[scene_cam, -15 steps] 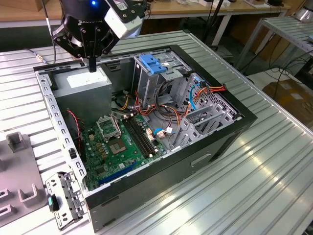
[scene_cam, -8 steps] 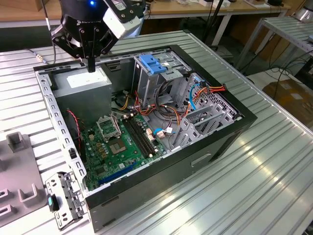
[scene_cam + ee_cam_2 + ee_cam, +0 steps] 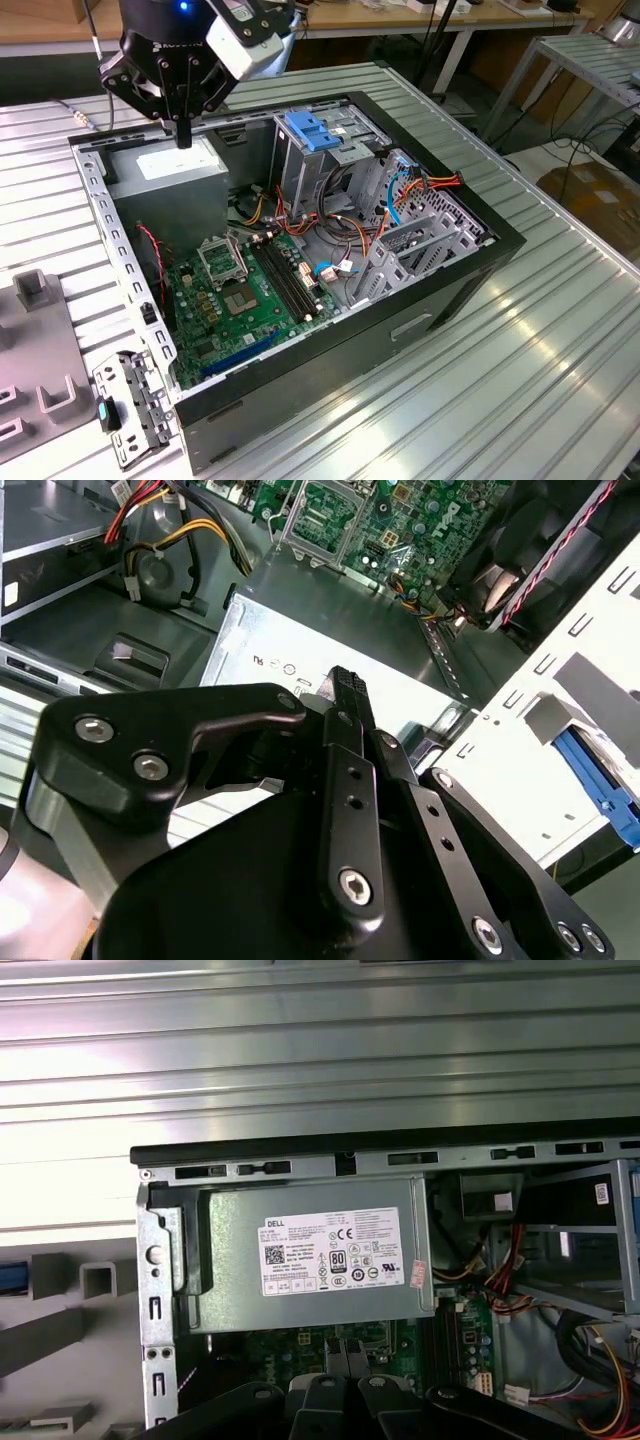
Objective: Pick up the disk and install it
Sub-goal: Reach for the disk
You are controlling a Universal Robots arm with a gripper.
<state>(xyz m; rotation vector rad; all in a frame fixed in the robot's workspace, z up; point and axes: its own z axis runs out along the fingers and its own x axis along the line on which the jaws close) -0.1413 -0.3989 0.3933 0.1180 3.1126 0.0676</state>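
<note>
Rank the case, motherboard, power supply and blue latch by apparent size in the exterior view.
Largest to smallest:
1. case
2. motherboard
3. power supply, which sits farther from the camera, so its rank below the motherboard is less sure
4. blue latch

The tool (image 3: 183, 136) was matte black, with silver screw heads (image 3: 355, 885) dotted along its links in the second wrist view. The surface (image 3: 540, 400) was pale silver, striped with parallel grooves. The computer case (image 3: 300, 395) was black outside and bare grey metal within. The power-supply box (image 3: 310, 1310) was grey, its sticker (image 3: 332, 1250) white with black print. The motherboard (image 3: 240, 295) was green with long black slots (image 3: 285, 275). The latch (image 3: 312, 132) atop the grey drive cage (image 3: 300, 175) was bright blue. Cables (image 3: 440, 182) ran red, orange, yellow and blue.
</note>
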